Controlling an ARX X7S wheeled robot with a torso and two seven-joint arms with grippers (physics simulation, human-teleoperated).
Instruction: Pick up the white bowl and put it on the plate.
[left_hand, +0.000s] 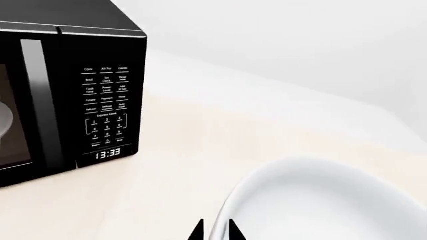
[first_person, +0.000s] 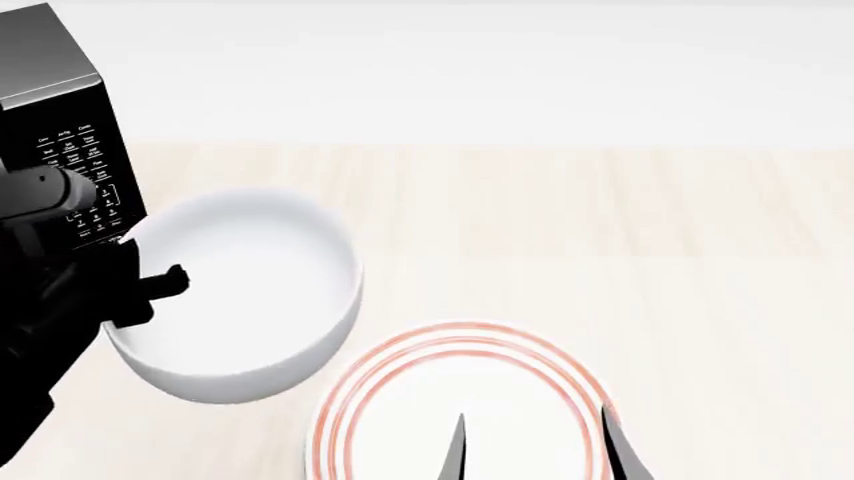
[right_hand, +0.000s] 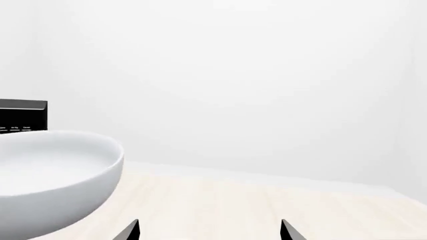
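The white bowl (first_person: 240, 290) hangs tilted above the counter, left of the plate (first_person: 461, 400), which lies flat with red rings near the front edge of the head view. My left gripper (first_person: 140, 275) is shut on the bowl's left rim. In the left wrist view its two black fingertips (left_hand: 215, 231) straddle the rim of the bowl (left_hand: 320, 200). My right gripper (first_person: 534, 450) stands open over the plate's near part, nothing between its fingers. The right wrist view shows the bowl (right_hand: 53, 175) off to one side, and the right gripper (right_hand: 208, 230) has its tips wide apart.
A black microwave (first_person: 60, 150) stands at the back left, close behind the left arm; its keypad and clock face the left wrist camera (left_hand: 107, 110). A pale wooden counter (first_person: 601, 250) stretches to the right, ending at a white wall (first_person: 467, 70).
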